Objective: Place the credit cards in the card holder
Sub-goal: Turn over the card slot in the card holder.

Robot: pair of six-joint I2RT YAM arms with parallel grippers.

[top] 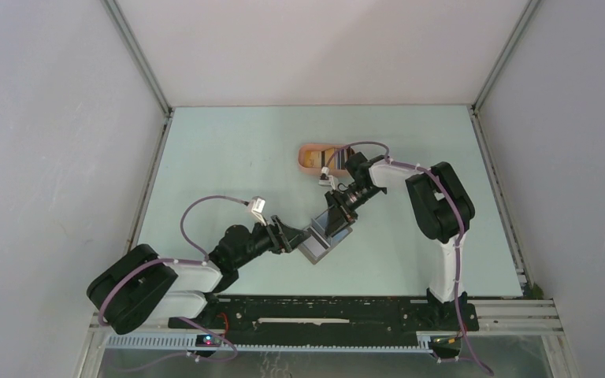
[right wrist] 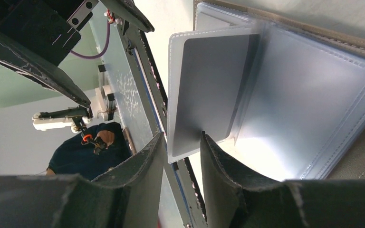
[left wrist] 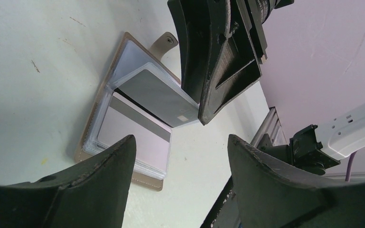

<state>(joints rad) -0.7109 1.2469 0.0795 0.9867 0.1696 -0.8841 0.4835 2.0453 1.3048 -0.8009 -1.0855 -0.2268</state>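
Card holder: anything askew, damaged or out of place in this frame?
One clear sleeve stands up from the open card holder instead of lying flat. A grey card sits in it, and its lower edge is between the parted tips of the right tool. No damage is visible.

No writing, label or number is legible on the grey card [left wrist: 154, 95] or card holder [left wrist: 132, 53].

one open card holder [left wrist: 129, 57]; two cards in its sleeves, a grey card [left wrist: 159, 97] and a striped card [left wrist: 133, 137]; one pink tray [top: 302, 157].
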